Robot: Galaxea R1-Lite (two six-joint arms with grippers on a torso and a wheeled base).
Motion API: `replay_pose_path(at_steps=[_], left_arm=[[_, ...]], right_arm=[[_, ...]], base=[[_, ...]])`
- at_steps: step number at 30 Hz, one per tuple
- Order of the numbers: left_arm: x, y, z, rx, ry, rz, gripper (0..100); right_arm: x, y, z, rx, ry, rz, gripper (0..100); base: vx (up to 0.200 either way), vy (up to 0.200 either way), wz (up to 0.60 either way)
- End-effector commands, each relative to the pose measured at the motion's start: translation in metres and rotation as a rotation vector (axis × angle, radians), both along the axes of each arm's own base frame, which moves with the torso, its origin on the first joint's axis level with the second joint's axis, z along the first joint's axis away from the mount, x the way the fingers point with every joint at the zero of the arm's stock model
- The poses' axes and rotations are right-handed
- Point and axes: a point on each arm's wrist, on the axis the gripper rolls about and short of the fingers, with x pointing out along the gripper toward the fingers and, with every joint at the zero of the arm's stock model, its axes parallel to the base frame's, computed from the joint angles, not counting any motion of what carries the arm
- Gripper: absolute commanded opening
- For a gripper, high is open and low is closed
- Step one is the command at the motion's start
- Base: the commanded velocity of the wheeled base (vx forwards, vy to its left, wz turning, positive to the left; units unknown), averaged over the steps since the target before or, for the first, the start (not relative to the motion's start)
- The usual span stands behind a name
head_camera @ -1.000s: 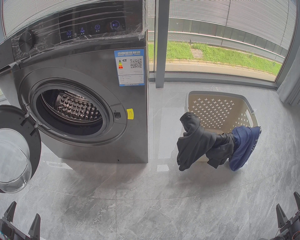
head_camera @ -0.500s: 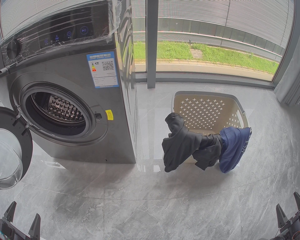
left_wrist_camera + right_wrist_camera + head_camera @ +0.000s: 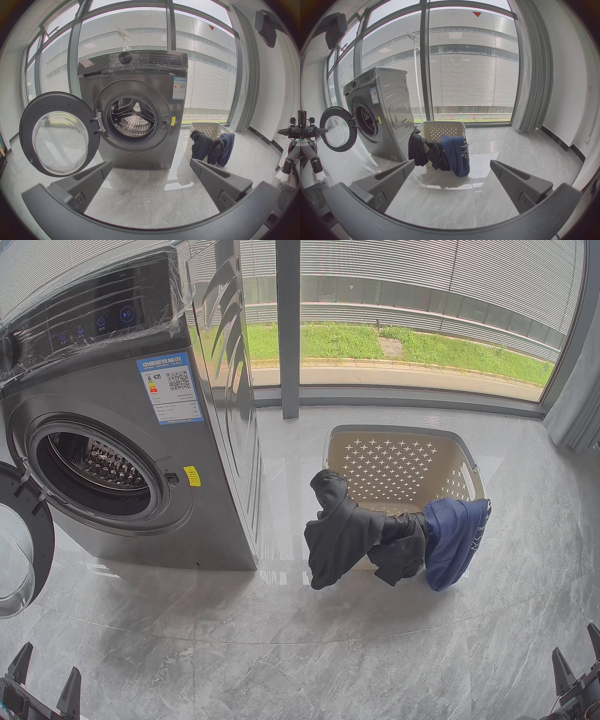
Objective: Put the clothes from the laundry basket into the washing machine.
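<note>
Left gripper (image 3: 49,671) & right gripper (image 3: 574,646) apart, empty. Clothes (image 3: 350,534) prob. soft, light: I'd grab bunched fold over basket (image 3: 400,429) rim.

place: home-style laundry corner | cues: washing machine (image 3: 125,390), laundry basket (image 3: 400,429), tiled floor (image 3: 312,646), tall windows (image 3: 406,302), curtain (image 3: 578,402)

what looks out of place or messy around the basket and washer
The dark garments and the blue garment are draped over the laundry basket's near rim, hanging down its outside instead of lying inside. The washing machine's control panel is covered by crinkled plastic film.
</note>
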Motion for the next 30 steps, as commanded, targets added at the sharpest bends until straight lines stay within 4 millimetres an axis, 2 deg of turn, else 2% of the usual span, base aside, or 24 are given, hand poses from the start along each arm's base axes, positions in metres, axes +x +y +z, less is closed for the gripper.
replay_pose_path(at_steps=[1,16,28,30], left_arm=[[0.0002,0.0000,-0.0048,0.000,0.003,0.001,100],[0.0002,0.0000,-0.0048,0.000,0.003,0.001,100],[0.0002,0.0000,-0.0048,0.000,0.003,0.001,100],[0.0002,0.0000,-0.0048,0.000,0.003,0.001,100]], right_arm=[[0.0001,0.0000,-0.0053,0.000,0.001,0.001,100],[0.0001,0.0000,-0.0053,-0.001,0.001,0.001,100],[0.0001,0.0000,-0.0053,-0.001,0.001,0.001,100],[0.0001,0.0000,-0.0053,0.000,0.001,0.001,100]], base=[[0.000,-0.200,0.00],[0.000,-0.200,0.00],[0.000,0.000,0.00],[0.000,-0.200,0.00]])
